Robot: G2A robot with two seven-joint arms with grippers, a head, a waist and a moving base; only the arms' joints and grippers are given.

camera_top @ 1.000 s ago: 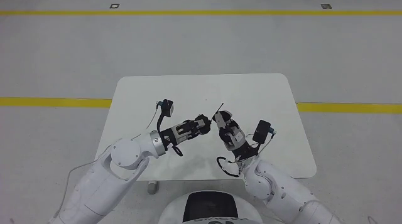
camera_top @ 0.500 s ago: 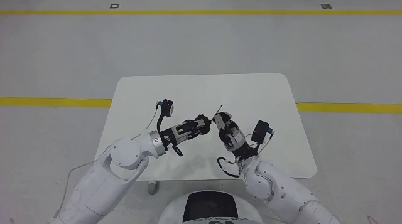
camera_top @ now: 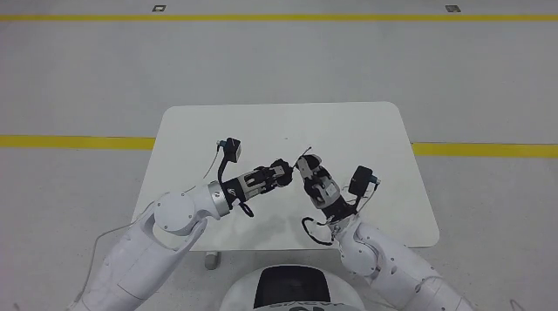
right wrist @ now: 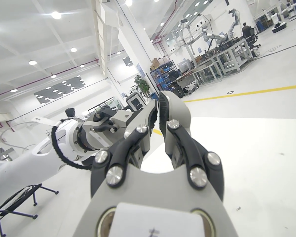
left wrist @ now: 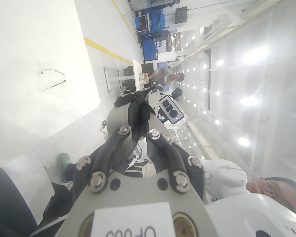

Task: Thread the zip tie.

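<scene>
Black zip tie (camera_top: 305, 151) pinched in left gripper — right gripper closed just beside.

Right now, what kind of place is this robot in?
Probably a big robot workshop or factory hall. There are yellow lines painted on the floor, other robot arms at workbenches, and rows of lights high overhead.
</scene>
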